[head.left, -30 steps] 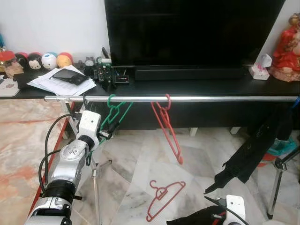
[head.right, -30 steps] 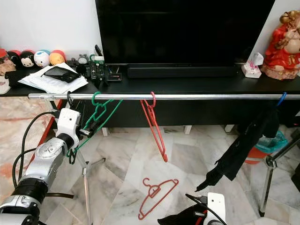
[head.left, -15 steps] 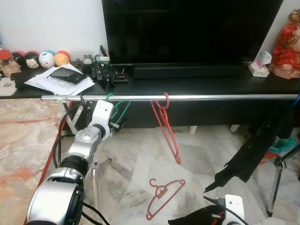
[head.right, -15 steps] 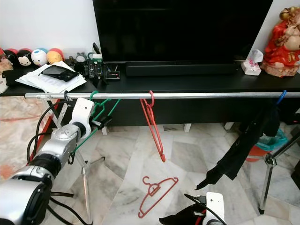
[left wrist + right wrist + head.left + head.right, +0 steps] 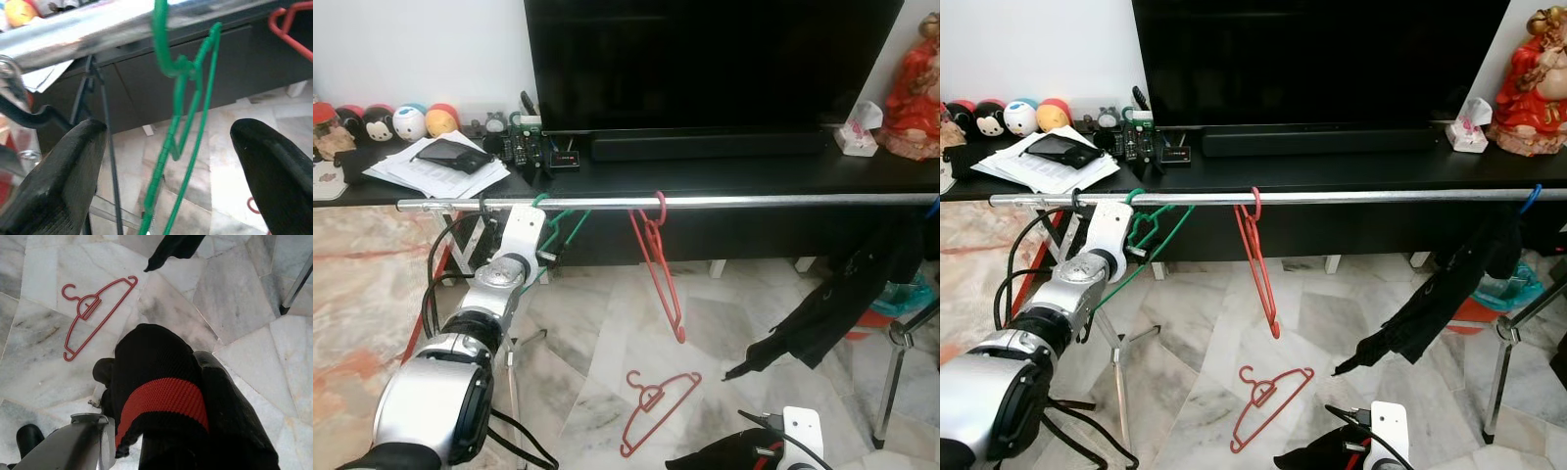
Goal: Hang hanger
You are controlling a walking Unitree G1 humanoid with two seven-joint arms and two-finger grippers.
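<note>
A: Where does the green hanger [image 5: 182, 122] sit relative to the left end effector [image 5: 171, 161]?

B: It hangs by its hook on the rail [image 5: 705, 202], between the end effector's two fingers [image 5: 63, 176], which are spread wide and not touching it.

A: And the right end effector [image 5: 161, 396]?

B: Low over the floor [image 5: 597, 362], covered by a black cloth with a red band [image 5: 161, 401]; I cannot tell whether it is open or closed.

A: Other hangers?

B: A red hanger [image 5: 658, 264] hangs on the rail beside the green one. Another, the fallen hanger [image 5: 658, 411], lies on the floor.
</note>
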